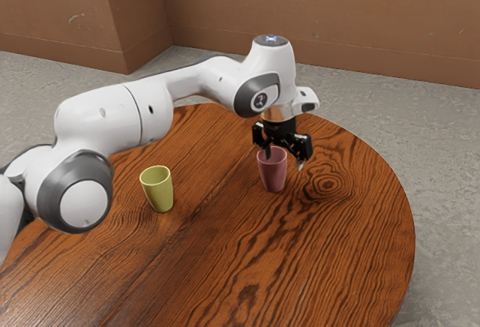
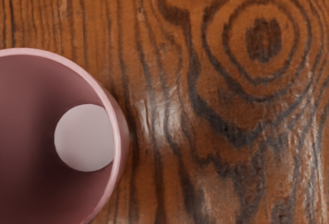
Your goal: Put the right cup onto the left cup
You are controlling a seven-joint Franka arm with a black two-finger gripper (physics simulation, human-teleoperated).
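the black gripper is held low over the table, with its two fingers pointed down and spread apart. it is open, and no cup is gripped by it. one finger is seen by the rim of the pink cup, and the other is seen out past the cup, toward the exterior view's right. whether the rim is touched by the near finger cannot be told.

the pink cup is stood upright on the table, with its mouth turned up, just under the gripper. in the wrist view, it is looked down into from above. its light pink rim, its darker inside and its pale round bottom can all be seen, and part of the cup is cut off by the edge of the picture.

the green cup is stood upright on the same table, well apart from the pink cup, toward the exterior view's left. its mouth is turned up too. the two cups are not stacked.

the table is round and made of brown wood, marked with dark wavy lines. a ring mark is seen in the wood near the pink cup. the white arm is stretched out above the table, past the green cup.
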